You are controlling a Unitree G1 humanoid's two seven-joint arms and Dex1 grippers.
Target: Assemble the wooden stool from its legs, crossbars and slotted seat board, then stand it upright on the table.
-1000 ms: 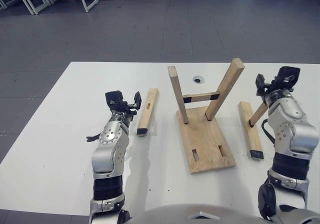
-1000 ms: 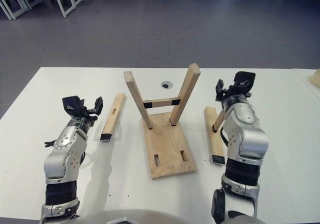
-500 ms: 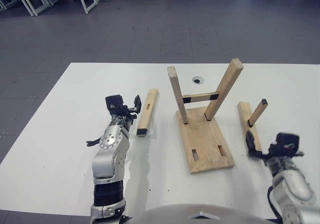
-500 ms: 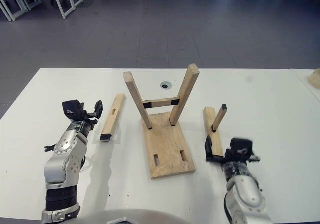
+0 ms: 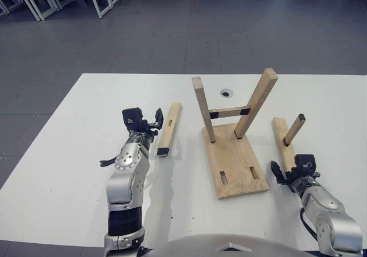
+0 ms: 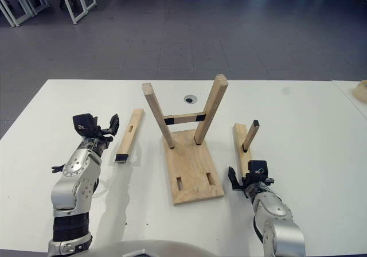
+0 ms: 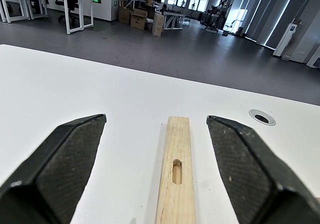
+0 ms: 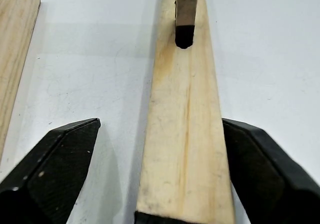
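My left gripper (image 5: pixel 147 121) is wide open and empty, facing a loose leg (image 5: pixel 167 128) that lies flat on the tabletop (image 5: pixel 69 154). My right gripper (image 5: pixel 291 170) gapes around the near end of another leg (image 5: pixel 281 137), which has a short crossbar (image 5: pixel 295 129) slotted in. The seat board (image 5: pixel 235 159) lies between them and carries two joined legs (image 5: pixel 203 108).

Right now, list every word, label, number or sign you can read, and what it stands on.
Green lit sign in the room behind: too small to read.
Seat board and loose leg: no print visible.
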